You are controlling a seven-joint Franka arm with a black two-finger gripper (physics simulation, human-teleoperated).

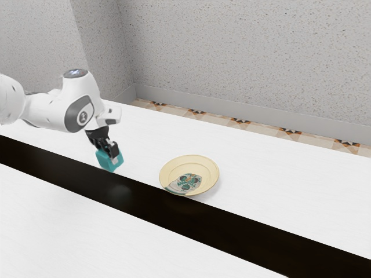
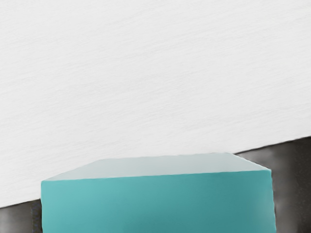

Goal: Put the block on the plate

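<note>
The gripper (image 1: 109, 154) clasps the teal block (image 1: 105, 161); the plate (image 1: 214, 169) (dark strip (image 1: 232, 227) close by) lies well apart

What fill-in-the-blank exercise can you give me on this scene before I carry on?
1. The block at the gripper has sides coloured ____.
2. Seen from the block, the plate lies toward the exterior view's ____.
3. The long strip beside the plate is ____, unlike the white tabletop.

Missing words: teal; right; black.
</note>
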